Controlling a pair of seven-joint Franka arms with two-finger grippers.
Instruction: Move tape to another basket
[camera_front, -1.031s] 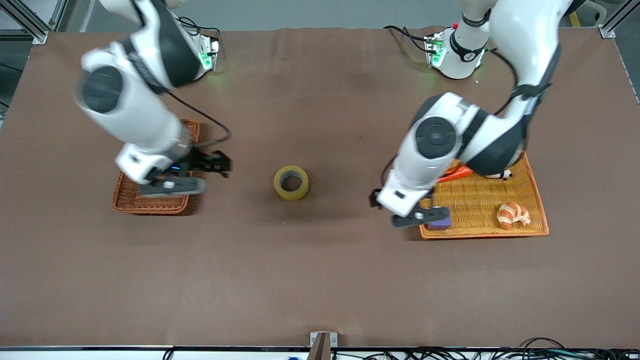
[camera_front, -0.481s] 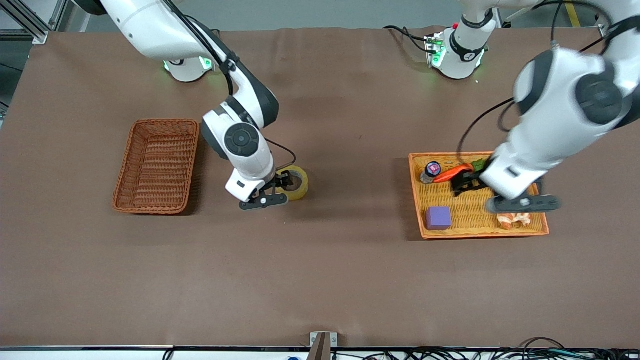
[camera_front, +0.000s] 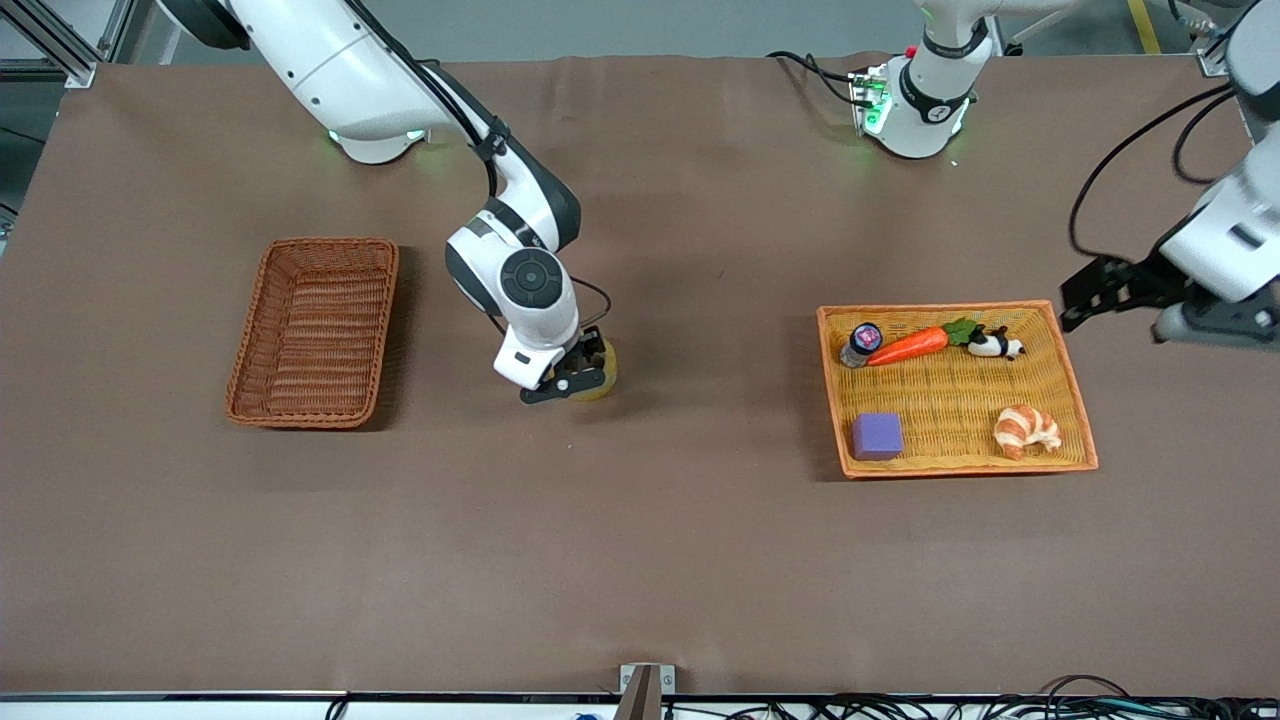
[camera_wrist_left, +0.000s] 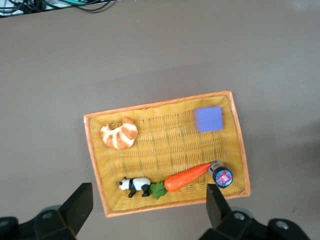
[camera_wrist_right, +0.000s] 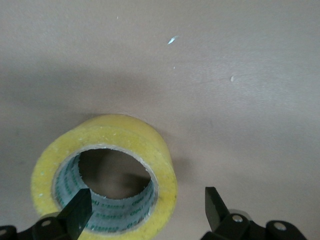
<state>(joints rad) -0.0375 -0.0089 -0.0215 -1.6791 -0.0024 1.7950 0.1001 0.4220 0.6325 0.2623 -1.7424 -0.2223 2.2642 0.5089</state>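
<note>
The tape (camera_front: 606, 378), a yellowish ring with a grey inner core, lies flat on the brown table mid-way between the two containers. It fills the lower left of the right wrist view (camera_wrist_right: 107, 165). My right gripper (camera_front: 572, 378) is down at it and open (camera_wrist_right: 147, 212). One finger (camera_wrist_right: 80, 210) is inside the ring's hole, the other (camera_wrist_right: 216, 207) is outside the wall. The dark reddish-brown basket (camera_front: 315, 330) stands empty toward the right arm's end. My left gripper (camera_front: 1082, 298) is open and empty in the air by the orange tray's edge (camera_wrist_left: 149, 207).
The orange-yellow flat tray (camera_front: 1070, 380) toward the left arm's end holds a carrot (camera_front: 908, 345), a panda figure (camera_front: 995, 345), a small bottle (camera_front: 862, 342), a purple cube (camera_front: 877, 436) and a croissant (camera_front: 1026, 430). The same tray (camera_wrist_left: 92, 165) shows in the left wrist view.
My right arm swung from over the basket to the tape and came down with its fingers astride the ring's wall. My left arm swung off the tray toward its own end of the table.
</note>
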